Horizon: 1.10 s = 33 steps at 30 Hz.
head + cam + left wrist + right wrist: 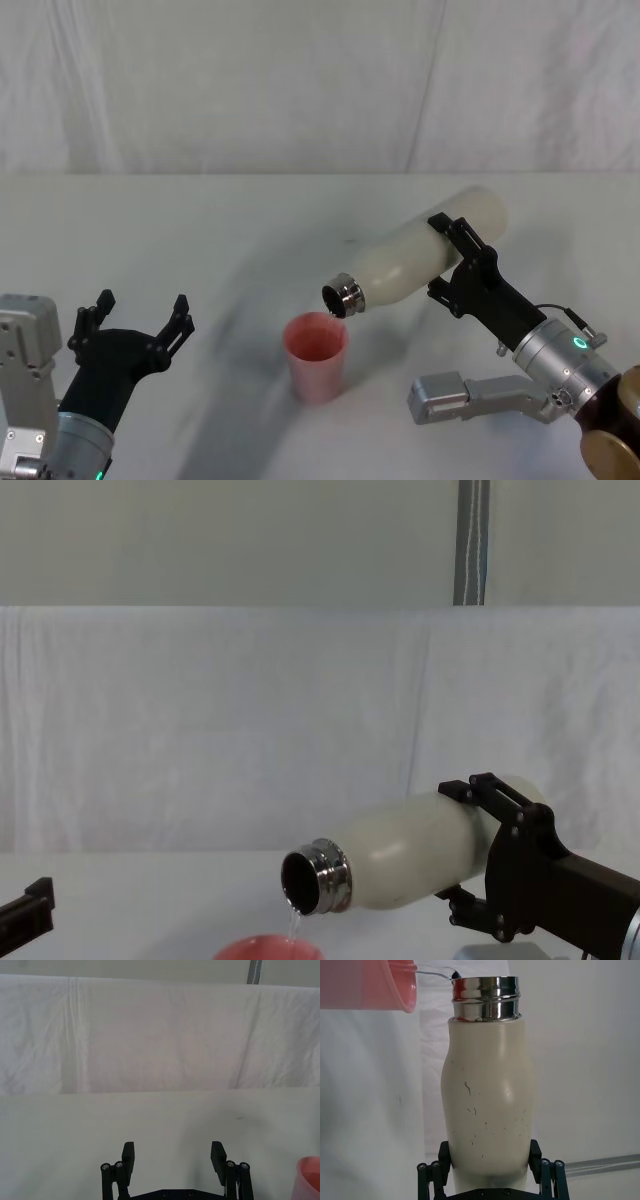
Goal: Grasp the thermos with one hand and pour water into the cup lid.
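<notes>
Thermos (425, 260) lay tilted over the cup lid (317, 355), pinched by the right gripper (462, 262); water (293, 920) fell inside. You should have held that angle steady. Left gripper (138, 312) idled, fingers spread.

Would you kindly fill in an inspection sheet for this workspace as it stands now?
Surface: white table, bare around the cup.
Job's things: thermos tipped, steel neck over the pink cup lid; thin water stream falling into it.
Clutter: nothing seen.
Grippers: right claw clamped around the thermos body; left claw open, idle at the robot's near left.
Cables: thin black lead by the right wrist.
Surroundings: white cloth backdrop, grey post behind.
</notes>
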### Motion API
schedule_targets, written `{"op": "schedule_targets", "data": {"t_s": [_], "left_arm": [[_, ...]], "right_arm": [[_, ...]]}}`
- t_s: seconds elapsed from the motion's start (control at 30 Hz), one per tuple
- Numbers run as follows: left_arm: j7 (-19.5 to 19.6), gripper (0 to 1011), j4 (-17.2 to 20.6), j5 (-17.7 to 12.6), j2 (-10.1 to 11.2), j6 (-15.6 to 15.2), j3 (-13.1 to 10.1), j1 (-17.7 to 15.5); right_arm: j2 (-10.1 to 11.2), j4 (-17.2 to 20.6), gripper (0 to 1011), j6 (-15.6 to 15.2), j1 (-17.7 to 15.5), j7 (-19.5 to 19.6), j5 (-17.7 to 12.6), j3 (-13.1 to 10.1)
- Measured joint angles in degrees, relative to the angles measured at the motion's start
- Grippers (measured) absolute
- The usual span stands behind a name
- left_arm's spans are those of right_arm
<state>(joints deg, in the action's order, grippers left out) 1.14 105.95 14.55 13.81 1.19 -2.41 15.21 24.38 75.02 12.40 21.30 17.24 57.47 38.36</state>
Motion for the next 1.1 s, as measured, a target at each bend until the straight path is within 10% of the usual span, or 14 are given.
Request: {"op": "schedule_targets", "data": {"t_s": [1.1], "left_arm": [[0.0, 1001, 0.0, 0.0, 0.0, 0.0, 0.0, 0.0]], "right_arm": [[0.1, 0.4, 953, -0.3, 0.1, -0.1, 0.3, 0.1]]}}
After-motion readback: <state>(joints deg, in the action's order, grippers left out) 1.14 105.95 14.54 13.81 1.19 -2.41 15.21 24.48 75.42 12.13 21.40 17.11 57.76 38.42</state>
